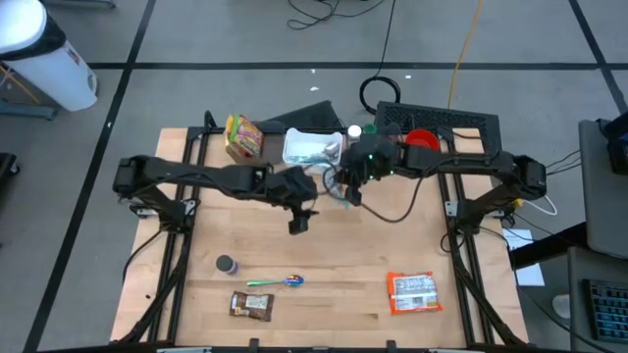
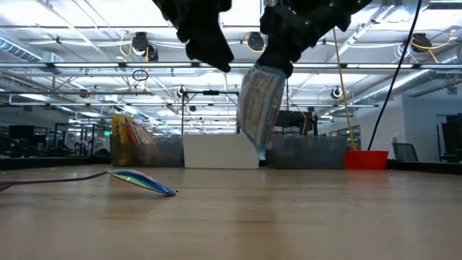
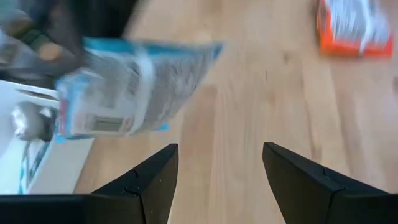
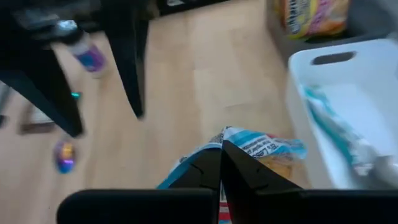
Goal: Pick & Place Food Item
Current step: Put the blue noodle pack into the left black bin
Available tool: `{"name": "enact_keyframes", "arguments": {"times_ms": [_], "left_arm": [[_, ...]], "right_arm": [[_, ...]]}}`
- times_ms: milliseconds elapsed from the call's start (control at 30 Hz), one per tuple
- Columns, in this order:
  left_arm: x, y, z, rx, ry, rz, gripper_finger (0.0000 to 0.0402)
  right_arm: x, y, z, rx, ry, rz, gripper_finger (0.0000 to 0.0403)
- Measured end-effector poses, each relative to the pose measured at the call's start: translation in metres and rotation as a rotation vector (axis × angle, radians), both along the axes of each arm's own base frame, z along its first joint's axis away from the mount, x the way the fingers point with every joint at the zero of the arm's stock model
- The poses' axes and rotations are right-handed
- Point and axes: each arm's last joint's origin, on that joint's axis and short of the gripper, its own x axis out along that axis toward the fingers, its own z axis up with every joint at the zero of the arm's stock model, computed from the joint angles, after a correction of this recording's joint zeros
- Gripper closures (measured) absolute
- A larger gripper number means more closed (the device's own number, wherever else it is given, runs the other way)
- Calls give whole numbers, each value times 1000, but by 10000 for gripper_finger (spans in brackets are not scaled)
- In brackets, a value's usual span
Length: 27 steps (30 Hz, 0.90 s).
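A blue-and-white food packet (image 2: 258, 108) hangs above the table's middle, with my right gripper (image 4: 221, 165) shut on it. Seen from above, the packet (image 1: 339, 189) is just in front of the white bin (image 1: 312, 147), which holds more packets. My left gripper (image 1: 297, 221) stands open a little nearer and to the left of the packet. Nothing is between its fingers (image 3: 155, 180), and the packet (image 3: 130, 87) floats ahead of them. My right gripper pinches the packet's upper edge (image 4: 249, 146) between its two shut fingers. It comes slanting down from the table's right side. The packet hangs below the fingers (image 2: 278, 61), nearly upright and lifted clear of the table.
A yellow snack bag (image 1: 243, 137) stands in a grey bin at the back left, and a red bowl (image 1: 422, 139) at the back right. Near the front edge lie an orange packet (image 1: 412, 292), a brown bar (image 1: 250, 306), a shiny spoon (image 1: 275, 282) and a small jar (image 1: 228, 264).
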Motion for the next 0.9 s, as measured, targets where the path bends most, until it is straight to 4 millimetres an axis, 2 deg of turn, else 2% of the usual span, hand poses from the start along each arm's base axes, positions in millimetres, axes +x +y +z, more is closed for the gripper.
{"name": "enact_keyframes", "arguments": {"times_ms": [133,333,733,900], "left_arm": [[10,-9,-19,71,60,-61,158],[18,-16,-41,215,142,-34,158],[22,-27,-36,284,83,-39,158],[27,-39,-30,322,-3,-149,158]], "right_arm": [[-2,-9,2,102,-35,46,403],[-3,-16,5,149,-75,50,403],[-7,-35,-10,269,-241,-93,403],[-12,-42,-22,329,-311,-147,403]]}}
